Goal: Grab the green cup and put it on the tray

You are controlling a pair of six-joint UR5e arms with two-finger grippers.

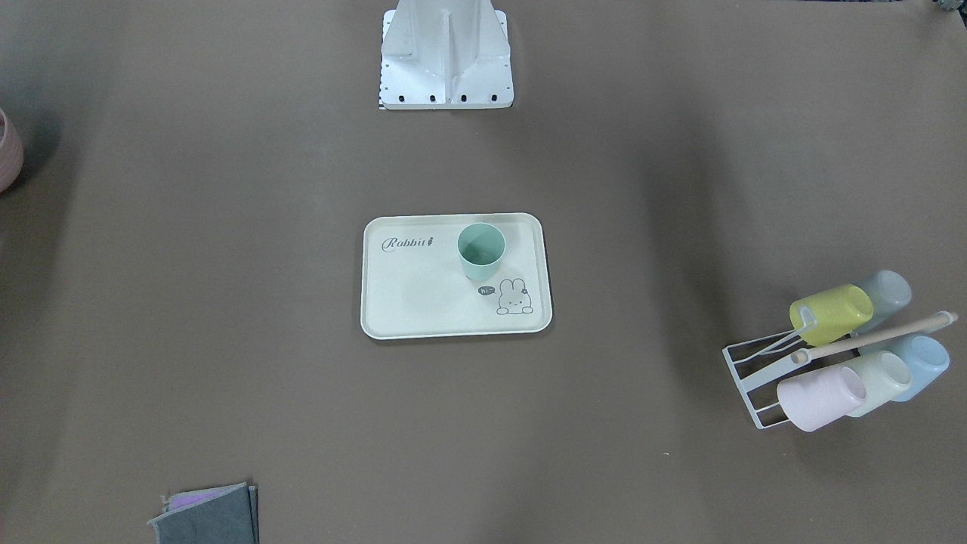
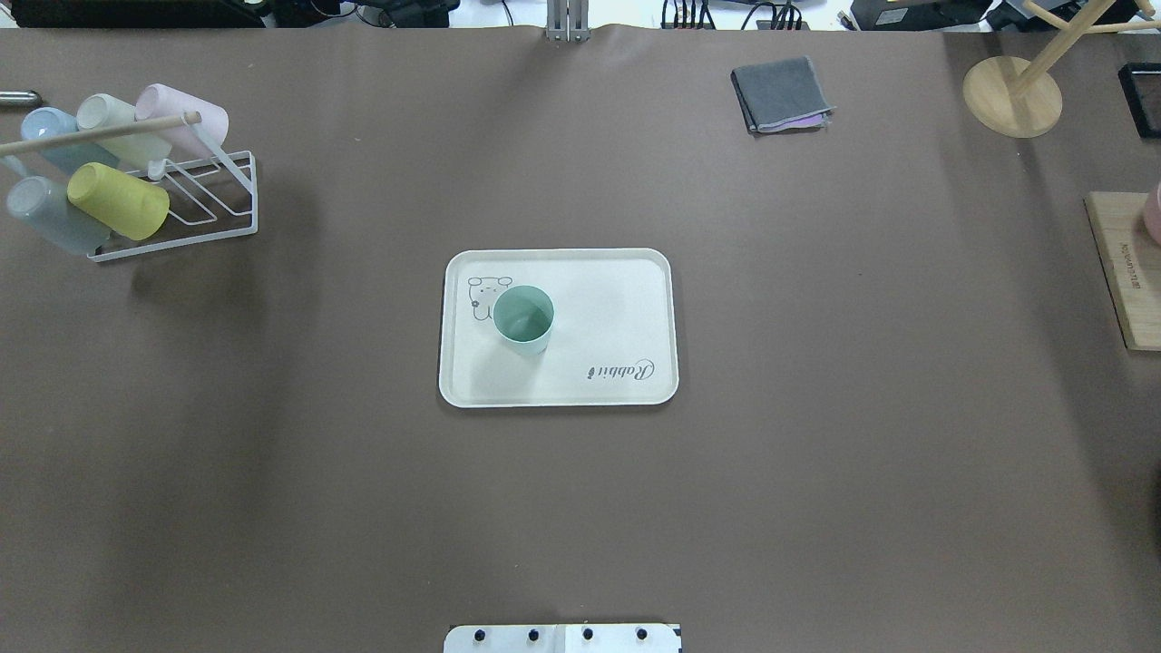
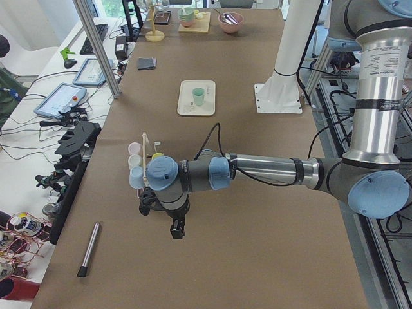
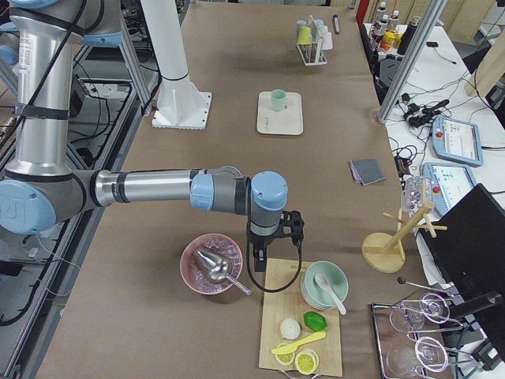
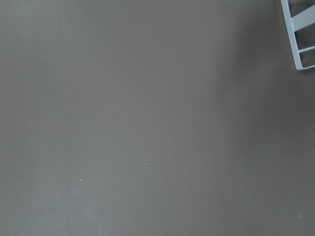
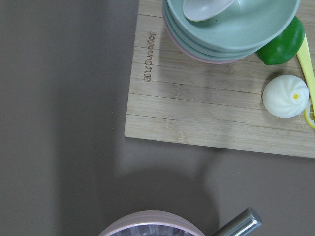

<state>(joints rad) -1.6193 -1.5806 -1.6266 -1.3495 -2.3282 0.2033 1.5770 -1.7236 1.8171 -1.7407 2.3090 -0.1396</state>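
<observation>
- The table (image 2: 816,472) is covered in brown; its middle is taken up only by the tray and the cup.
- The left arm (image 3: 270,170) is stretched well above its own end of the table, close to the rack. The right arm (image 4: 150,188) is stretched over the opposite end, above the board (image 4: 304,316) and the pink bowl (image 4: 209,264). Both are well apart from the tray.
- The tray (image 2: 626,299) lies flat at mid-table, square to the edges.
- The rack (image 2: 218,195), loaded with other pastel cups, stands well apart from the tray, on the robot's left.
- The cup (image 2: 523,315) stands upright, mouth up, inside the tray's rim. It is in the half toward the robot's left, just beside the bunny drawing. The placing is judged done.
- The left gripper (image 3: 177,228) points down over bare table, and nothing is seen hanging from it. How far its fingers are parted cannot be told, as only a side view shows it.
- The right gripper (image 4: 262,251) points down between bowl and board. Its opening cannot be told either, and no load is seen in it.
- What is left is judged to be staying clear. Any further motion is best made upward and outward, so that rack, bowl and board are not brushed. The tray should not be nudged, since a light, tall cup would probably tip easily.
</observation>
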